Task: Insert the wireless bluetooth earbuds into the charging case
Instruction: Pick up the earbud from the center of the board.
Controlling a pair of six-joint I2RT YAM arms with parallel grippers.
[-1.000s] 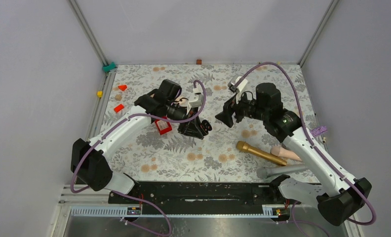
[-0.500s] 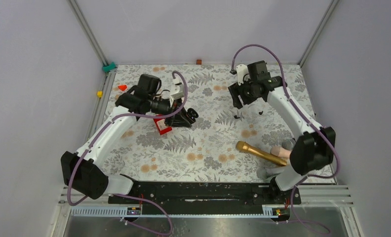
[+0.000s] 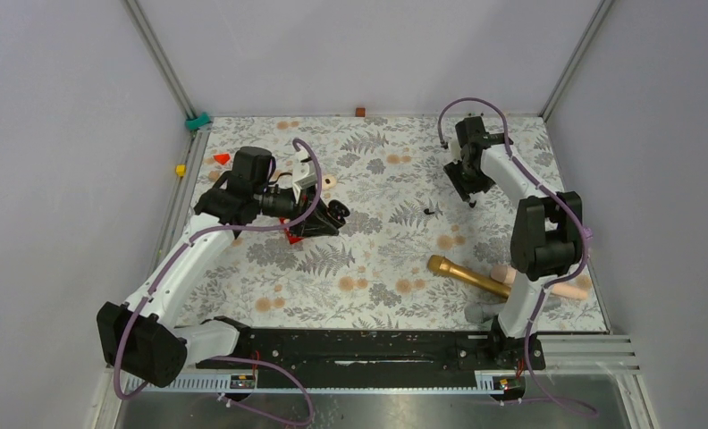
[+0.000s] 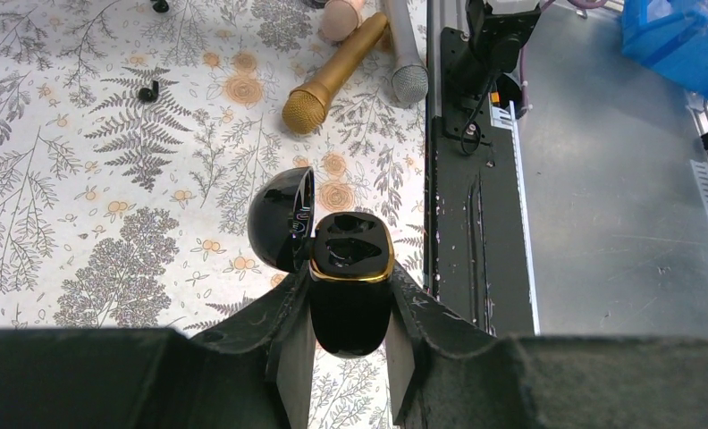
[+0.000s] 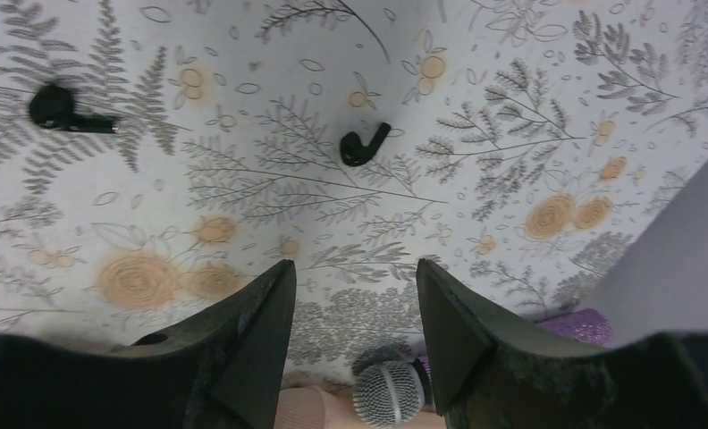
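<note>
- Broadly, the floral tabletop [image 3: 368, 259] carries every loose thing, so both arms work over it from the near edge.
- Reaching in toward the middle of the table, the left arm [image 3: 189, 255] appears to hold its load raised off the surface. I judge this is to offer a steady, open target.
- Stretched out toward the far right corner, the right arm [image 3: 509, 181] goes where the buds lie.
- By the near right corner lie the microphones, a gold microphone [image 3: 467, 275] among them. They are well apart from the work and seem to be mere clutter.
- Between the left fingers [image 4: 288, 357] sits the charging case [image 4: 350, 286], clenched by its sides. Its lid [image 4: 283, 219] is swung open and both sockets are empty, so nothing is inserted yet.
- Spread apart and holding nothing, the right fingers [image 5: 261, 331] hover low over the surface, likely lining up a pick.
- Just ahead of that gap lies one black earbud [image 5: 364, 145], flat on the tabletop.
- Off to one side of it lies the second earbud [image 5: 64, 112]. Both are well apart from the case.
</note>
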